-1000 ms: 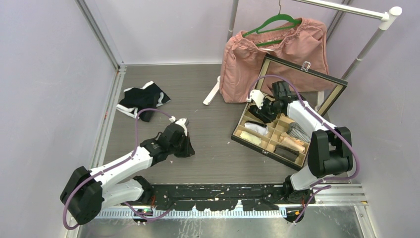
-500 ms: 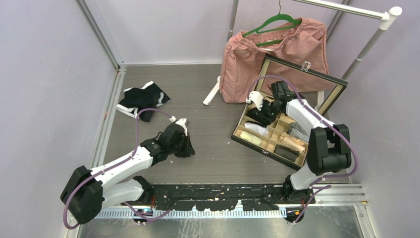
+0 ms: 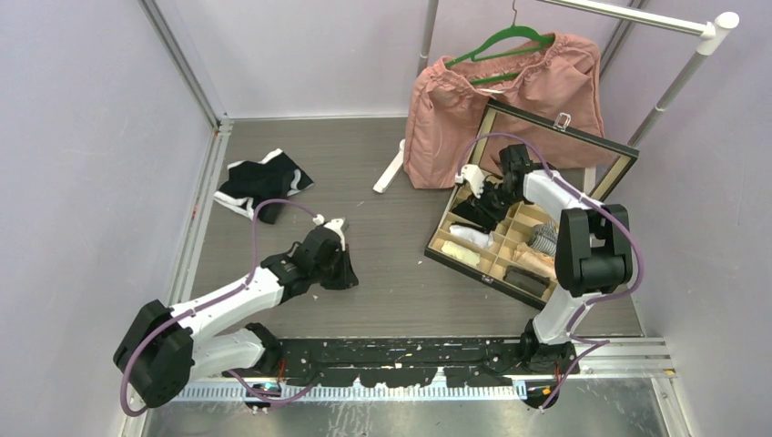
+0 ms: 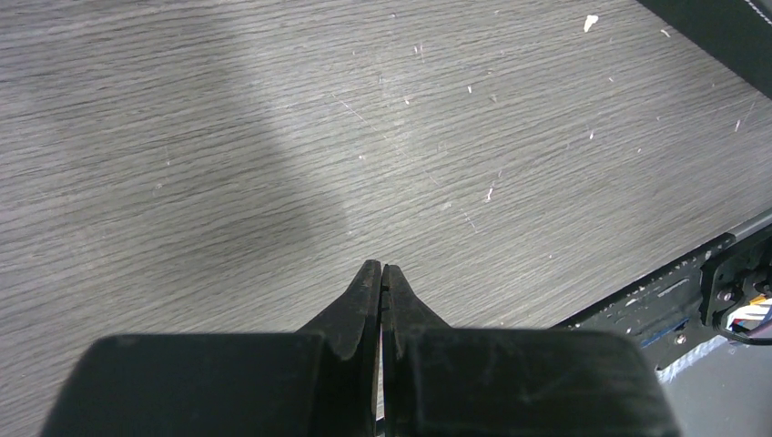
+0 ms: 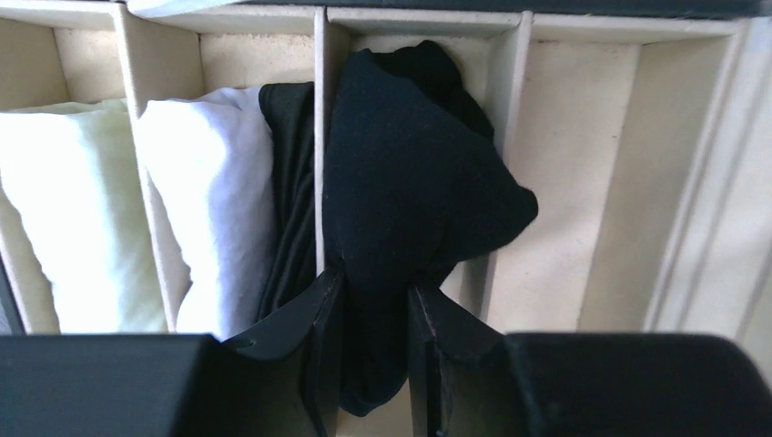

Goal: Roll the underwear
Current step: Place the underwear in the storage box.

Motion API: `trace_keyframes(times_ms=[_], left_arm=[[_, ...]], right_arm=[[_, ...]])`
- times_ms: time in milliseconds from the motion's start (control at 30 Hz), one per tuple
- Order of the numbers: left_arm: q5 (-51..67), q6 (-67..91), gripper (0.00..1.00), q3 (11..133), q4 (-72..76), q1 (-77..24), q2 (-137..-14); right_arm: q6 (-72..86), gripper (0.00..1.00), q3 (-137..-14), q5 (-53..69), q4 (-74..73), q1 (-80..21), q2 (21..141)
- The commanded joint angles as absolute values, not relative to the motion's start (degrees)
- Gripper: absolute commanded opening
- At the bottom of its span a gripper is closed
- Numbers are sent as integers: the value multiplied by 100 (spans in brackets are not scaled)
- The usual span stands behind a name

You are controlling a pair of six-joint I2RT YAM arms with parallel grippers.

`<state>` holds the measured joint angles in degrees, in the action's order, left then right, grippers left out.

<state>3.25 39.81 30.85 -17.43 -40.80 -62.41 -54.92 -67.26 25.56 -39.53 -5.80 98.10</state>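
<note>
My right gripper is shut on a rolled black underwear and holds it in a compartment of the divided wooden box; in the top view the gripper is over the box's far left corner. Another black and white underwear lies loose on the table at the far left. My left gripper is shut and empty, low over bare grey table; in the top view it sits at the near middle.
The box holds rolled white cloth and pale yellow cloth in the compartments in front of the black roll. Its lid stands open. A pink garment on a green hanger hangs behind it from a white rack.
My right gripper has moved a little lower over the box with the black underwear. The left arm has not moved.
</note>
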Motion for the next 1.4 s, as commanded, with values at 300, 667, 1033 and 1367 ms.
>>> trace_keyframes(times_ms=[300, 667, 1033, 1367], left_arm=[[421, 3885, 1, 3330, -1554, -4018, -6481], [437, 3894, 1, 3378, -1590, -4017, -6443], [464, 3902, 1, 3409, -1611, -4018, -6434], [501, 3902, 1, 3402, -1580, -4017, -6504]], right_arm=[[-5222, 24, -6999, 2635, -3927, -336, 10380], [-4947, 39, -7222, 2560, -4015, -291, 9983], [-4856, 48, -7277, 2435, -4068, -264, 9673], [-4781, 56, -7356, 2391, -4155, -246, 9510]])
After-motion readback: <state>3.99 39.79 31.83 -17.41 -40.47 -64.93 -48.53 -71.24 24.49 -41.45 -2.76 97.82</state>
